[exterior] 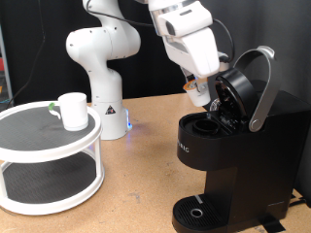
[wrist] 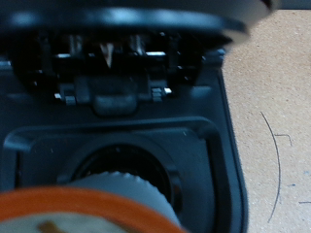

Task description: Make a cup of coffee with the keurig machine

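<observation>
The keurig machine [exterior: 228, 146] stands at the exterior view's right with its lid and silver handle [exterior: 260, 89] raised. My gripper [exterior: 201, 93] hangs just above the open brew chamber [exterior: 209, 123], at the lid's left. In the wrist view the dark round pod holder [wrist: 126, 167] lies open below the lid's needle [wrist: 109, 54]. A blurred pod with an orange rim [wrist: 87, 206] sits close to the camera, held in front of the holder. The fingers themselves do not show there. The cup [exterior: 71, 110], a white mug, stands on a white round stand at the left, far from the gripper.
The white two-tier round stand [exterior: 39, 160] fills the exterior view's lower left. The robot's white base [exterior: 105, 92] stands behind it. The machine's round drip tray [exterior: 197, 212] is at the bottom, with nothing on it. Bare wooden tabletop [exterior: 141, 180] lies between the stand and the machine.
</observation>
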Robot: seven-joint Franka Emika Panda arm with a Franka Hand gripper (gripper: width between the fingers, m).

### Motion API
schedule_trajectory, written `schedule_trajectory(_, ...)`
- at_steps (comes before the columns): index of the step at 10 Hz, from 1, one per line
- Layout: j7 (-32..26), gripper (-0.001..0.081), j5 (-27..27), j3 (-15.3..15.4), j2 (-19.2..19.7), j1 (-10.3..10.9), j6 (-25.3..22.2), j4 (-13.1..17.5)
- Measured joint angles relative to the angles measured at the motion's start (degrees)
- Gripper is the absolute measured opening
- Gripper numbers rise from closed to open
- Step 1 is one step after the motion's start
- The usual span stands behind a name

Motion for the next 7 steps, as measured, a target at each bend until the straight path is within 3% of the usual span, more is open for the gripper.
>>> schedule_trajectory(7, 4.29, 0.0434, -3.17, 3.12, 1.98, 0.0, 4.35, -2.28)
